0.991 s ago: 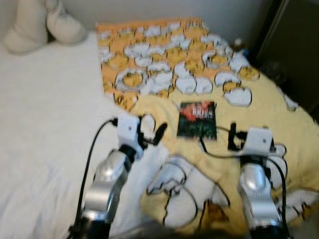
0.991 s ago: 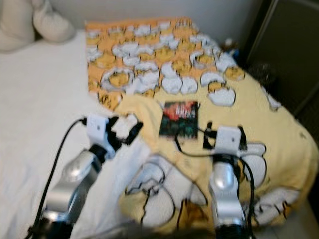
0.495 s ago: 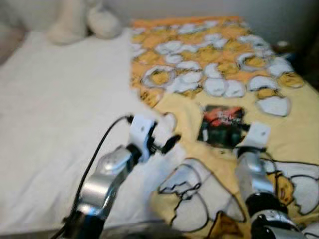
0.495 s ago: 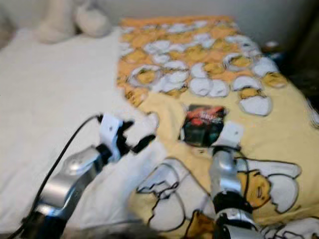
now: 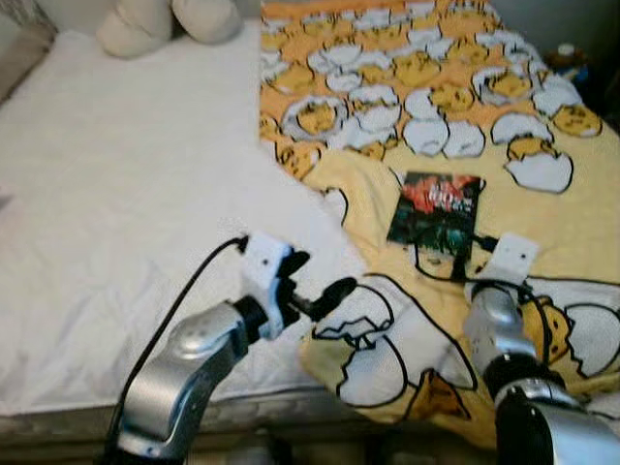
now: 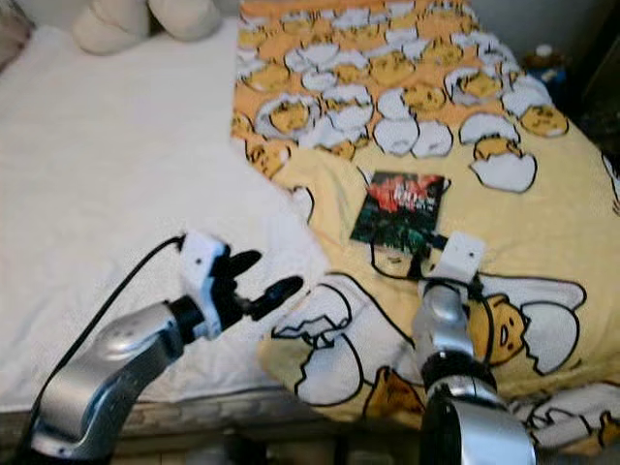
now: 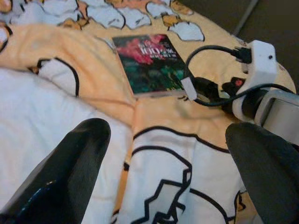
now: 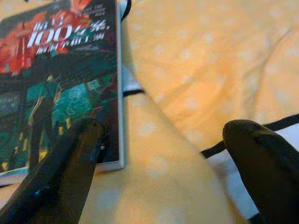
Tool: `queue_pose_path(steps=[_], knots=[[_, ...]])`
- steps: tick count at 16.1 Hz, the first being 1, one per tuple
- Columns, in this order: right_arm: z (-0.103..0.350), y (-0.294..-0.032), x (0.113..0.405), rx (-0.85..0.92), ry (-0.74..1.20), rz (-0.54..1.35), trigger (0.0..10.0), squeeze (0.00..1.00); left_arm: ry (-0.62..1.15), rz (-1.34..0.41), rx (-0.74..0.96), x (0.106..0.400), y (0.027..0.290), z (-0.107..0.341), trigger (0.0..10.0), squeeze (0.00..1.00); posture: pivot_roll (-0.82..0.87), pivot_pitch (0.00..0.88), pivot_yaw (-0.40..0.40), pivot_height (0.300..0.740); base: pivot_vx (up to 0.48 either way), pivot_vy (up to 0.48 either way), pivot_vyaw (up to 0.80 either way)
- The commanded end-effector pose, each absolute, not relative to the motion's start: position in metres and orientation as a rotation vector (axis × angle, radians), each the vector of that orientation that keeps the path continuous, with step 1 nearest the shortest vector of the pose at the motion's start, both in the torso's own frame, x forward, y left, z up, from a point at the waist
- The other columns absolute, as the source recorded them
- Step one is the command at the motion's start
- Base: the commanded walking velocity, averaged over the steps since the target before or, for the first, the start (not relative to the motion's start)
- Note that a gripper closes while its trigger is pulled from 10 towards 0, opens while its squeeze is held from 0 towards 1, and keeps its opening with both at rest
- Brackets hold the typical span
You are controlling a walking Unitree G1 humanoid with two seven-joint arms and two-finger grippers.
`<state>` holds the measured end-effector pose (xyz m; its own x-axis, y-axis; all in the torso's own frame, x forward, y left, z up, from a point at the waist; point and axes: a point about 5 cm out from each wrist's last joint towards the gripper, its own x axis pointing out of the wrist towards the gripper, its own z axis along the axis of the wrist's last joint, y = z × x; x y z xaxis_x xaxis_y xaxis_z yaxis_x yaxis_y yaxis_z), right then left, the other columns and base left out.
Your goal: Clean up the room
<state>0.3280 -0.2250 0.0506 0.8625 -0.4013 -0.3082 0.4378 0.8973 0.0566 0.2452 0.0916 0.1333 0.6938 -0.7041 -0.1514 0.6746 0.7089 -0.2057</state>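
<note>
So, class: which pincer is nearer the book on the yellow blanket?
Right. The right pincer is open at the book's near edge; the left pincer hovers open over the blanket's edge, off to its left.

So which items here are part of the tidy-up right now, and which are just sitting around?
In play:
- book on the yellow blanket
- right gripper, open, at the book's edge
- left gripper, open, near the blanket's edge

Just lying about:
- plush toy
- white sheet

1. The right pincer (image 8: 159, 154) is held spread just short of the book (image 5: 434, 208), with only flat yellow blanket (image 5: 542, 223) beside it.
2. Bare white sheet (image 5: 126, 194) is seen beside the spread left pincer (image 5: 315, 291).
3. Ahead of it, stuffed toys (image 5: 170, 21) are seen close together at the bed's far end.
</note>
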Motion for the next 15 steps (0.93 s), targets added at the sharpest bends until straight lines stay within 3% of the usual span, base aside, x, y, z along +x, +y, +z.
queue_pose_path(steps=[1, 10, 15], knots=[[0.049, -0.219, 0.329, 0.147, 0.299, -0.422, 10.0, 0.0, 0.215, -0.766, -0.139, 0.243, 0.094, 0.138, 10.0, 0.0, 0.18, 0.2, 0.096, 0.74, 0.0, 0.0, 0.0], [0.06, -0.195, 0.346, 0.254, 0.279, -0.306, 10.0, 0.0, 0.244, -0.779, -0.135, 0.228, 0.088, 0.14, 10.0, 0.0, 0.19, 0.203, 0.094, 0.74, 0.0, 0.0, 0.0], [0.049, -0.163, 0.344, 0.339, 0.343, -0.164, 10.0, 0.0, 0.245, -0.774, -0.161, 0.228, 0.085, 0.141, 10.0, 0.0, 0.17, 0.19, 0.077, 0.74, 0.0, 0.0, 0.0]])
